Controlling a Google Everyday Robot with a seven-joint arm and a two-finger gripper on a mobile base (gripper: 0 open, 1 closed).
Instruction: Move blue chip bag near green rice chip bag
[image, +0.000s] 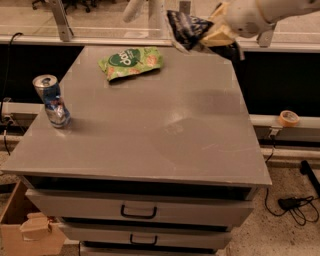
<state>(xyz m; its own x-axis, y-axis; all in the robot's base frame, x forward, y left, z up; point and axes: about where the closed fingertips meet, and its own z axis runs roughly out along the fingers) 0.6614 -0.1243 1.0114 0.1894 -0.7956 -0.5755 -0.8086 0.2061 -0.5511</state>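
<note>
The green rice chip bag (131, 62) lies flat on the grey cabinet top (150, 125) near its far edge, left of centre. My gripper (210, 36) comes in from the upper right and is shut on the blue chip bag (186, 29), a crinkled navy foil bag. It holds the bag in the air above the far edge of the top, to the right of the green bag and apart from it.
A blue-and-silver drink can (51, 101) stands upright near the left edge. Drawers with dark handles (138, 213) sit below the top. A tape roll (289, 118) lies on a ledge at the right. Cables lie on the floor at the lower right.
</note>
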